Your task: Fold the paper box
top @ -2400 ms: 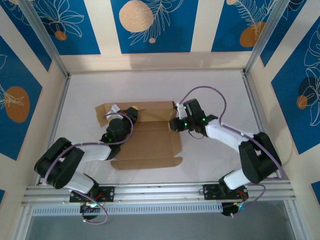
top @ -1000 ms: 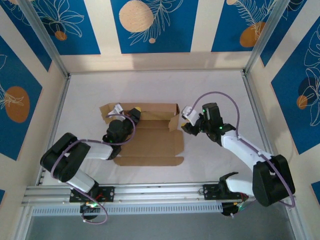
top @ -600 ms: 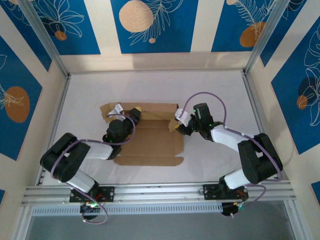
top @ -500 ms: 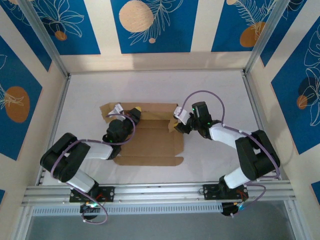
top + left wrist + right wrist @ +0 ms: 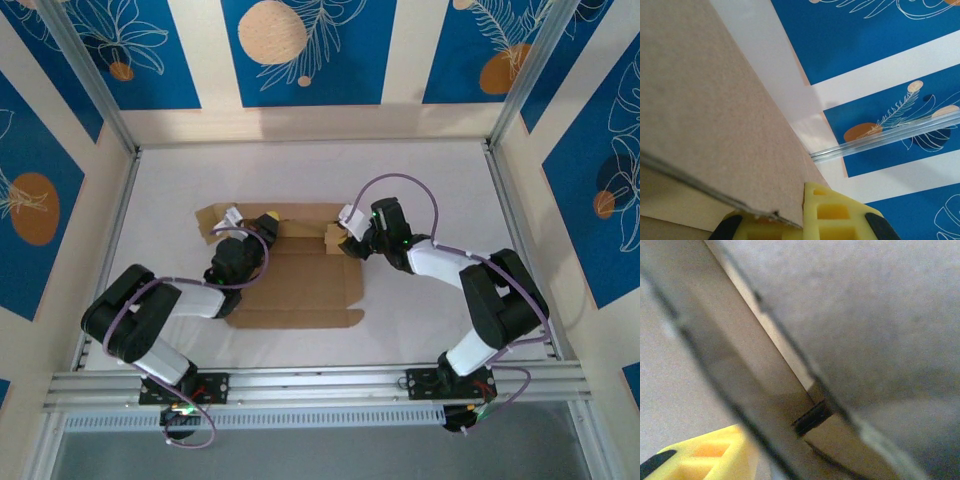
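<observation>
The paper box (image 5: 300, 285) lies half folded at the middle of the table, brown and unmarked, with its rear wall raised. My left gripper (image 5: 263, 228) sits at that rear wall near its left end. In the left wrist view the cardboard wall (image 5: 705, 110) runs down between the yellow fingers (image 5: 840, 215), which are shut on its edge. My right gripper (image 5: 343, 238) is pressed against the box's right side flap, which stands turned inward. Blurred cardboard (image 5: 865, 315) with a small slot lies close before the right wrist camera. One yellow finger (image 5: 710, 452) shows, the other is hidden.
The white table (image 5: 430, 180) is bounded by aluminium posts and a front rail (image 5: 320, 385), with blue patterned walls at the back and both sides. Purple cables arch over both wrists. Bare table lies behind and to the right of the box.
My right gripper drew back to the right of the box, then returned left onto the right side flap, which has swung inward. The left gripper has stayed at the rear wall.
</observation>
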{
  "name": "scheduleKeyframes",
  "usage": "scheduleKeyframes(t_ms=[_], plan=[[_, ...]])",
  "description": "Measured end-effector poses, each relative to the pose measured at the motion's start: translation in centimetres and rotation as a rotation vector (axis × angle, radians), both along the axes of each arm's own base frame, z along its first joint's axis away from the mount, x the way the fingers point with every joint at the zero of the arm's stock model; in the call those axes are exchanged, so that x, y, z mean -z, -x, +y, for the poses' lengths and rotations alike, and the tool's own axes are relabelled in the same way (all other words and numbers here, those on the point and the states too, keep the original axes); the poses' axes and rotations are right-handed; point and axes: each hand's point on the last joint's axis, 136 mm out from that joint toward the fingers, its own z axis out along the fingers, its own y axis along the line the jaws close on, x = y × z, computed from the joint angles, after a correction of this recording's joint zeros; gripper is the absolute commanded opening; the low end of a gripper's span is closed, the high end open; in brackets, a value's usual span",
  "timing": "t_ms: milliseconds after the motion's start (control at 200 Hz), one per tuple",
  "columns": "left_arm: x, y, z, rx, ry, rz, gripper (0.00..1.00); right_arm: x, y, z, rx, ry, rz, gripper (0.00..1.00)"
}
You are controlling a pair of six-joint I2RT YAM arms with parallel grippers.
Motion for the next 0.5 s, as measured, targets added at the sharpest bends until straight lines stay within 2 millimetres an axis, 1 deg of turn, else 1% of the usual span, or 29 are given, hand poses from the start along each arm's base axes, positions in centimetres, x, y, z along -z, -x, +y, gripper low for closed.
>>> scheduleKeyframes(t_ms=[155, 315, 415, 500], plan=[[-0.2, 0.0, 0.0, 0.001, 0.012, -0.003, 0.00, -0.3, -0.4, 0.0, 0.049, -0.020, 0.014, 0.53], [-0.2, 0.0, 0.0, 0.000, 0.022, 0.000, 0.00, -1.3, -1.1, 0.2, 0.131, -0.070, 0.035, 0.51], [-0.3, 0.0, 0.0, -0.002, 0.024, -0.001, 0.00, -1.2, -1.2, 0.5, 0.176, -0.084, 0.048, 0.51], [-0.3, -0.1, 0.2, -0.012, 0.027, 0.000, 0.00, -1.0, -1.3, 1.1, 0.197, -0.088, 0.038, 0.50]])
